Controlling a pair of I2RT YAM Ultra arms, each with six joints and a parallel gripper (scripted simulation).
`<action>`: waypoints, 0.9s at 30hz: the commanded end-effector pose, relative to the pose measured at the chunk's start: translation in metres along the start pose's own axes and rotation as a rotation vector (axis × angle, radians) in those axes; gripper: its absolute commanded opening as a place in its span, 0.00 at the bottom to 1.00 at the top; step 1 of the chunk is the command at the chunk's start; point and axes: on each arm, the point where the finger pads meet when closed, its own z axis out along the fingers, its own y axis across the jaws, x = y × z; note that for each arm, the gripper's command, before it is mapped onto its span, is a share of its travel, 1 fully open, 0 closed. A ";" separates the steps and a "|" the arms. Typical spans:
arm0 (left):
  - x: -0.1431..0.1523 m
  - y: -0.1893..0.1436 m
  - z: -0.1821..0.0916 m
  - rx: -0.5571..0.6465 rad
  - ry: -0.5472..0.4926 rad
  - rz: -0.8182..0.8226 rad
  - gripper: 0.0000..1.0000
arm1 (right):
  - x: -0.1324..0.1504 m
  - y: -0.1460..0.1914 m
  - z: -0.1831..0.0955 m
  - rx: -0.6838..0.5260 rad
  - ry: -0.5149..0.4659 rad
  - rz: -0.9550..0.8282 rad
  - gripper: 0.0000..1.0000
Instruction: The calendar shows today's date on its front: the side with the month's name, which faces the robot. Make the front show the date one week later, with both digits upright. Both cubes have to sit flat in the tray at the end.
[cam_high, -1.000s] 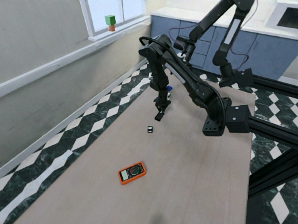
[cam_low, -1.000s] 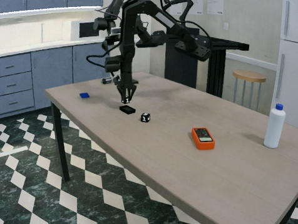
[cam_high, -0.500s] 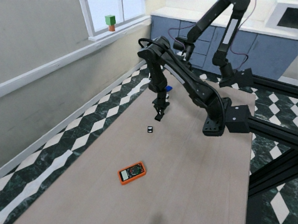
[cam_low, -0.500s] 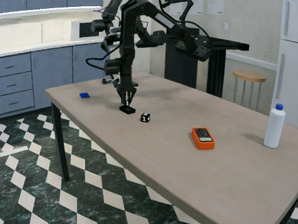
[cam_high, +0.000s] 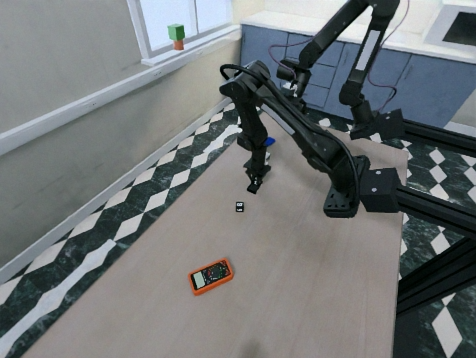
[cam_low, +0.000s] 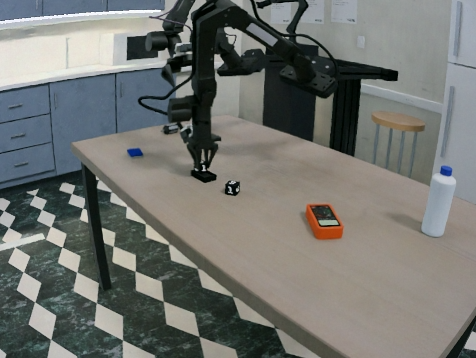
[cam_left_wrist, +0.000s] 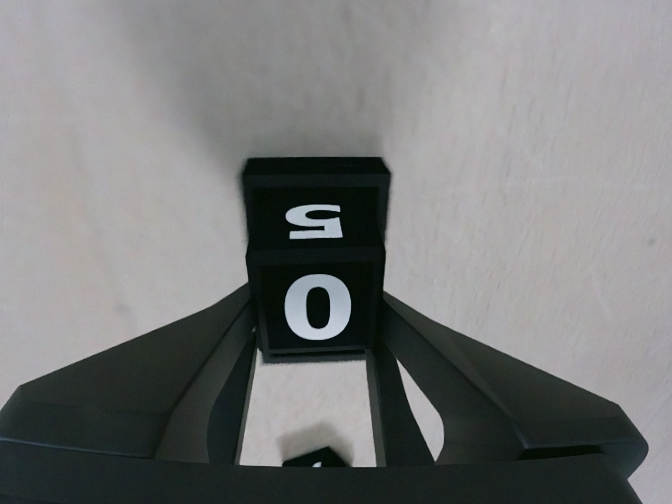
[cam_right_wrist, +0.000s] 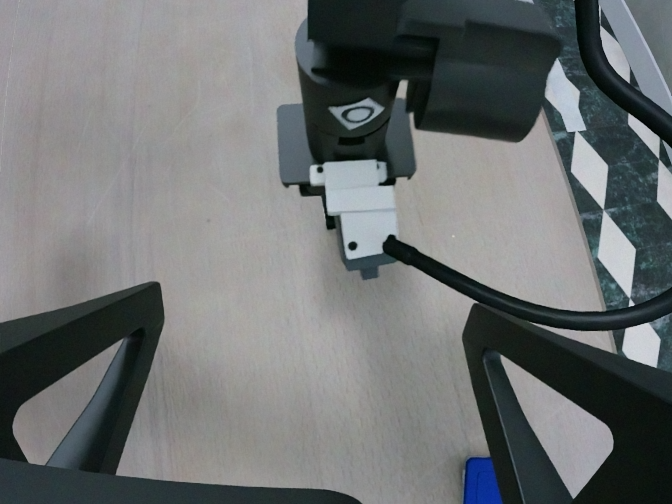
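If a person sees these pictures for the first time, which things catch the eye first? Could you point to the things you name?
The orange multimeter (cam_high: 204, 285) (cam_low: 330, 230) on the table, probably, with its bright case. Next, the white bottle (cam_low: 436, 210) with a blue cap at the right of the exterior view, and the large white 0 on the cube (cam_left_wrist: 271, 303) between the left gripper's (cam_high: 255, 183) (cam_low: 203, 165) (cam_left_wrist: 317, 325) fingers.

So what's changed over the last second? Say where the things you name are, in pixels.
The left pincer (cam_high: 254, 183) (cam_low: 203, 164) (cam_left_wrist: 315, 301) moved down, carrying its cube (cam_high: 256, 180) (cam_low: 203, 168) (cam_left_wrist: 317, 306) to the tray (cam_high: 252, 189) (cam_low: 203, 176) (cam_left_wrist: 317, 164); can't tell whether it's fully seated. Nothing released. The loose cube (cam_high: 240, 206) (cam_low: 232, 188) (cam_left_wrist: 316, 460), tray and orange multimeter (cam_high: 211, 276) (cam_low: 325, 221) stayed put.
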 end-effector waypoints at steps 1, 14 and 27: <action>-0.007 0.002 0.010 -0.001 -0.021 0.021 0.27 | -0.011 -0.009 -0.005 0.012 -0.032 -0.022 1.00; -0.005 0.004 0.003 -0.018 -0.018 0.021 0.49 | -0.011 -0.009 -0.005 0.012 -0.032 -0.022 1.00; -0.003 0.002 -0.055 -0.027 -0.013 0.019 0.65 | -0.011 -0.009 -0.005 0.012 -0.032 -0.022 1.00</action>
